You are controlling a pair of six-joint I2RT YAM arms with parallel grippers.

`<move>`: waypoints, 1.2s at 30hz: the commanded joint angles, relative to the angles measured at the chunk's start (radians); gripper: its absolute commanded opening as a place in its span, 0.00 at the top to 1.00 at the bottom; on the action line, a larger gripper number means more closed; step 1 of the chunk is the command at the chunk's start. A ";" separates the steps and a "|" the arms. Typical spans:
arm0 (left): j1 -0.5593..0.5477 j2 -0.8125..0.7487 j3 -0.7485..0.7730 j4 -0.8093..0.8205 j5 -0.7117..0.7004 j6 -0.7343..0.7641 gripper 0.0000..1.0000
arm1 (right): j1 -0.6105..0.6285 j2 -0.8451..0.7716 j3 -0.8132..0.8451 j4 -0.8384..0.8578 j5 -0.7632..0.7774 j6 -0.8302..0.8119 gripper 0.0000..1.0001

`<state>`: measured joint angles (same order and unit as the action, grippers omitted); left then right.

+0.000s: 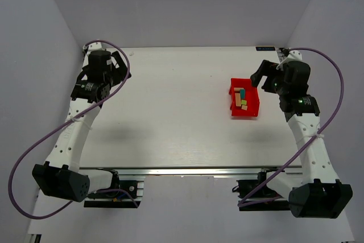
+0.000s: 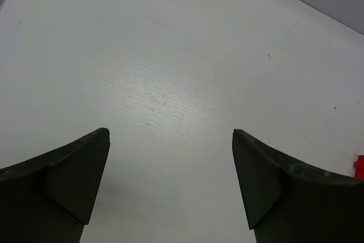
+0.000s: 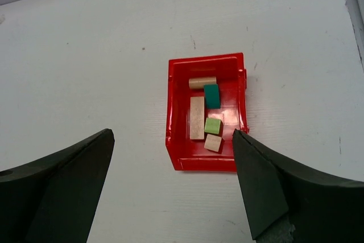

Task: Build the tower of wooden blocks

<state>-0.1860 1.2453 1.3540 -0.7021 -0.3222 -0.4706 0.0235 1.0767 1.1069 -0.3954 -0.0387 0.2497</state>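
Several small wood blocks lie loose and unstacked inside a red bin [image 1: 253, 106] at the table's right. In the right wrist view the bin [image 3: 176, 112] holds a tan cylinder [image 3: 202, 82], a teal block [image 3: 211, 95], a long tan block [image 3: 197, 117], a lime-green block [image 3: 212, 126] and a tan cube [image 3: 213, 143]. My right gripper [image 3: 172, 133] is open and empty, above the bin's near end; it also shows in the top view [image 1: 259, 75]. My left gripper [image 2: 170, 131] is open and empty over bare table at the far left [image 1: 121, 62].
The white table [image 1: 170, 118] has grey walls on the left, back and right. A sliver of the red bin [image 2: 359, 163] shows at the right edge of the left wrist view. A metal rail [image 1: 187, 170] runs along the near edge.
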 commanded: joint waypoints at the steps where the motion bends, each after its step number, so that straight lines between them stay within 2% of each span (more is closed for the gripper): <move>1: -0.001 -0.035 -0.012 0.027 -0.008 0.012 0.02 | -0.002 -0.021 -0.013 0.107 -0.058 -0.047 0.11; 5: 0.000 -0.050 -0.036 0.050 0.002 0.027 0.02 | 0.000 -0.005 -0.050 0.156 -0.099 -0.058 0.11; 12: 0.000 -0.087 -0.108 0.116 0.012 0.032 0.02 | 0.003 0.189 -0.002 0.106 -0.049 -0.136 0.11; 23: -0.001 -0.075 -0.133 0.135 0.028 0.038 0.02 | 0.000 0.448 0.010 0.093 0.183 -0.162 0.17; 26: -0.001 -0.069 -0.130 0.136 0.031 0.038 0.02 | 0.000 0.494 0.001 0.099 0.226 -0.178 0.22; 29: -0.001 -0.061 -0.130 0.136 0.034 0.040 0.02 | 0.000 0.546 -0.019 0.134 0.229 -0.187 0.38; 30: -0.001 -0.061 -0.131 0.138 0.034 0.043 0.02 | 0.000 0.561 -0.018 0.135 0.221 -0.188 0.47; 35: -0.001 -0.061 -0.131 0.138 0.025 0.046 0.02 | 0.003 0.605 -0.015 0.132 0.221 -0.176 0.65; 36: -0.003 -0.061 -0.130 0.138 0.025 0.046 0.02 | 0.003 0.598 -0.022 0.141 0.227 -0.175 0.71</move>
<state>-0.1864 1.1915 1.2236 -0.5835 -0.3016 -0.4351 0.0238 1.6924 1.0817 -0.2924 0.1600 0.0685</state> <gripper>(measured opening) 0.979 0.324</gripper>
